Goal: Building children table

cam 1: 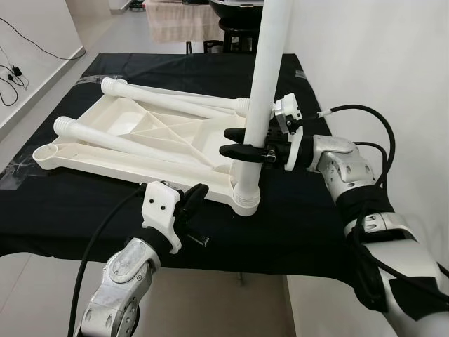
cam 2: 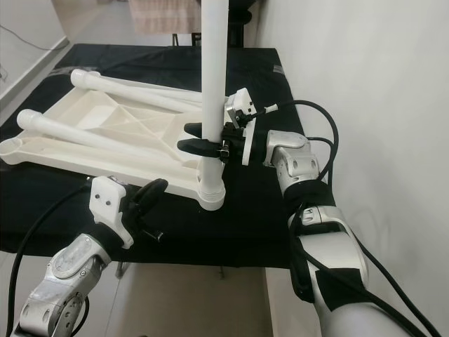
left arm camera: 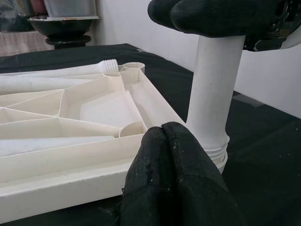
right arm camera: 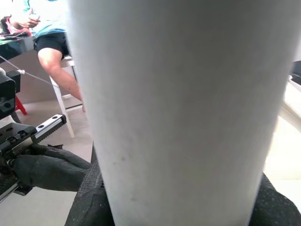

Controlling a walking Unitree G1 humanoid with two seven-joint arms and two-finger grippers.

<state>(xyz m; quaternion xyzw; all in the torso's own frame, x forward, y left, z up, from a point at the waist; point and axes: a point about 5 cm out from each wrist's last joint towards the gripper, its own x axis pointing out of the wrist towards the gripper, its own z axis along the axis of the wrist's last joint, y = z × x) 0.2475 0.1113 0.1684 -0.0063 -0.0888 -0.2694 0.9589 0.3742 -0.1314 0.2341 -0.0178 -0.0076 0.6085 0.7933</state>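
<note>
1. My left claw sits nearest, fingers pressed together on nothing, just beside the white tabletop, which lies upside down on the black bench.
2. My right claw grips the upright leg standing in the tabletop's corner socket.
3. Three more legs lie across the tabletop.

A black cloth covers the work surface, with tape at its left edge. Beyond its far end stand a dark stool and a beige towel. Cables lie by the left wall. A seated person is visible in the right wrist view.
</note>
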